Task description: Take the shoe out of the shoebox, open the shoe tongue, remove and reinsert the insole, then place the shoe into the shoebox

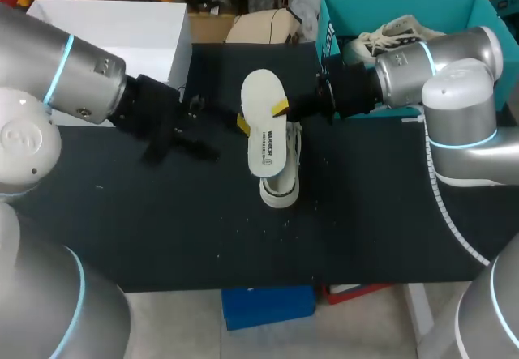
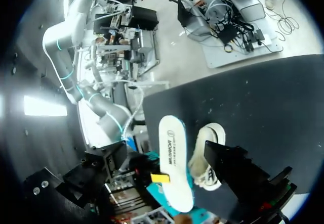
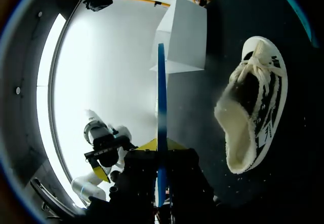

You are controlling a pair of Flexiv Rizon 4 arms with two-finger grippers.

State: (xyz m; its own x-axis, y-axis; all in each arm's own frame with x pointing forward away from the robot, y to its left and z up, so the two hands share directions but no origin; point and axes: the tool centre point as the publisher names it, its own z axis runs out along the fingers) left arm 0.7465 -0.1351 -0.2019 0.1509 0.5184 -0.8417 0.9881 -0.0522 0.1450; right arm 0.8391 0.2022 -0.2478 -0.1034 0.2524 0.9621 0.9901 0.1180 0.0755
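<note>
Clearly, the right gripper [image 1: 261,116] is clamped on the insole [image 1: 265,136]. One yellow tip sits against each broad face, and the right arm [image 1: 422,67] reaches in from the right to the middle of the table [image 1: 162,229]. The insole is white on the face that shows from above, and its long axis runs from far to near. In the right wrist view the insole [image 3: 161,107] shows edge-on as a thin blue strip. It sticks straight out ahead of the gripper [image 3: 161,144] from between the two tips.

The shoe [image 1: 280,187] lies on the black table just below and to the near side of the insole. From above only its heel end and part of one side show past the insole. In the right wrist view the shoe [image 3: 253,107] is off to one side of the gripper, cream with dark markings. Its laces and opening face the camera, and it is apart from the insole. The left wrist view has the insole [image 2: 174,153] and shoe [image 2: 208,153] side by side ahead of the left gripper.

The left gripper [image 1: 182,128] hangs over the table left of the insole and does not touch it. Its fingers are apart.

The teal shoebox [image 1: 454,6] stands open at the far right with a second shoe [image 1: 381,35] inside. A white box [image 1: 122,27] sits at the far left.
</note>
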